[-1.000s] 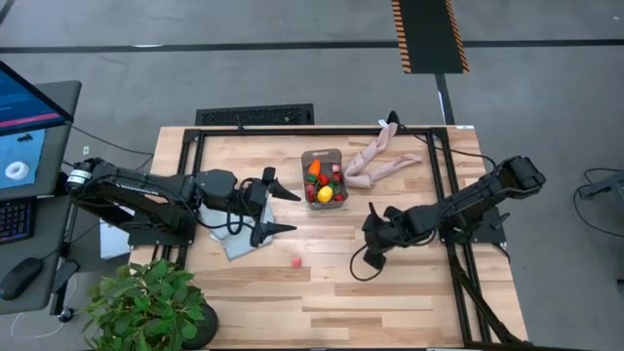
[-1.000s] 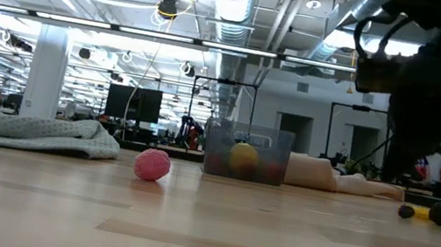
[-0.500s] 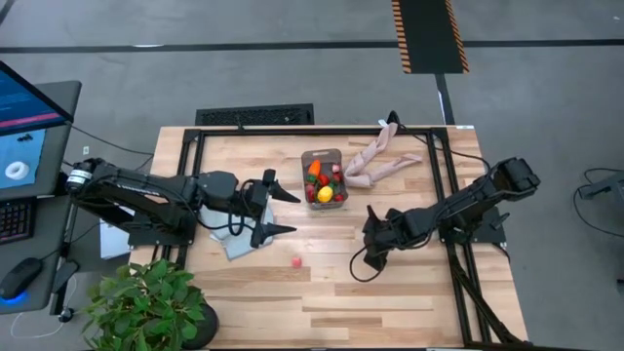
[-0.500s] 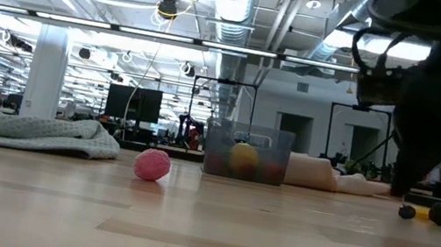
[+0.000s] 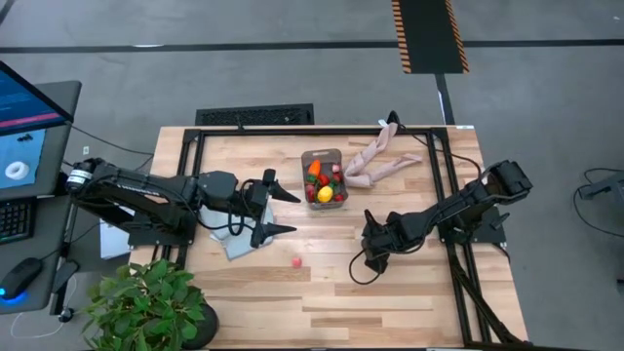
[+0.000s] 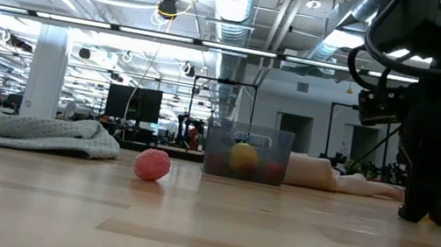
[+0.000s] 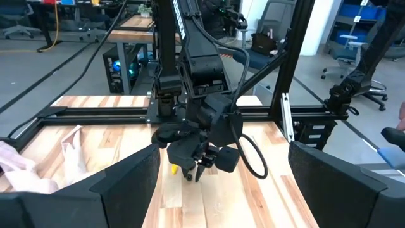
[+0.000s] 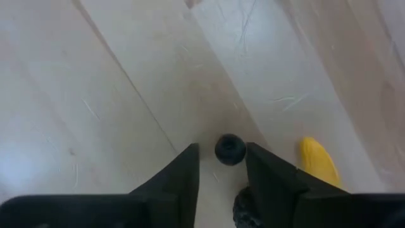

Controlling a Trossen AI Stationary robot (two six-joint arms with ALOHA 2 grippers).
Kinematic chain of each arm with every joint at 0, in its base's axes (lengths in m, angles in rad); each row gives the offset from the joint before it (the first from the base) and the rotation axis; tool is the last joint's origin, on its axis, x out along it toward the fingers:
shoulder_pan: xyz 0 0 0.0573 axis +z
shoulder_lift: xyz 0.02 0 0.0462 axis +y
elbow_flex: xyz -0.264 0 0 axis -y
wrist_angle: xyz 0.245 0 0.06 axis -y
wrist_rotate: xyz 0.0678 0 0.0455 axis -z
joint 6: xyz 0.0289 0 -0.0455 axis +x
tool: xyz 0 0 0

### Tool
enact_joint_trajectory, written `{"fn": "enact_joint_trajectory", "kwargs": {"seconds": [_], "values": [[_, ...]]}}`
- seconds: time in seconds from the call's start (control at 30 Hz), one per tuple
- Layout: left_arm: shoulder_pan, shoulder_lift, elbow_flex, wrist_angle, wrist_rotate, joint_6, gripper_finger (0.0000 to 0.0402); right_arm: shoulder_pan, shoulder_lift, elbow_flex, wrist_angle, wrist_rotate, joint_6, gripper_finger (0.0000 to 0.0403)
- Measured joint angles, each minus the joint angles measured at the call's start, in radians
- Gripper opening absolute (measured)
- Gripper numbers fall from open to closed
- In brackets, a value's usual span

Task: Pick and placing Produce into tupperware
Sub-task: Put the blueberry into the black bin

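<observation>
The clear tupperware (image 5: 325, 176) stands on the table's far middle with a carrot, a lemon and red pieces inside. A pink berry (image 5: 296, 261) lies loose on the wood, and it also shows in the low view (image 6: 152, 165). My right gripper (image 5: 374, 256) is down at the table, open. In the right wrist view its fingers stand on either side of a small dark berry (image 8: 230, 149), with a yellow banana (image 8: 318, 162) just beside. My left gripper (image 5: 283, 211) hovers open, left of the tub, over the cloth's edge. My right gripper (image 8: 221, 158) comes from above with its open fingers on either side of the dark berry, which rests on the table. Whether a finger (image 8: 266, 170) touches the berry, I cannot tell.
A beige limb-shaped object (image 5: 376, 160) lies right of the tub. A folded grey-blue cloth (image 5: 239, 241) sits under the left arm. A potted plant (image 5: 146, 307) stands at the near left corner. Bare wood stretches along the near edge.
My right gripper has come down to the table top, drifting slightly toward the near edge, and now stands over the dark berry and the banana. The left arm, the tub and the pink berry have kept still.
</observation>
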Motion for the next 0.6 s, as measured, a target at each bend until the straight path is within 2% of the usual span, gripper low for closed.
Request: {"fn": "enact_joint_trajectory", "kwargs": {"seconds": [0.43, 0.6], "values": [[0.0, 0.0, -0.001, 0.001, 0.0, 0.0, 0.0339, -0.029, -0.007, -0.003, 0.009, 0.0, -0.072, 0.0075], [0.0, 0.0, -0.001, 0.0, 0.0, 0.0, 0.0339, -0.041, -0.008, -0.004, 0.016, 0.0, -0.096, 0.0069]]}}
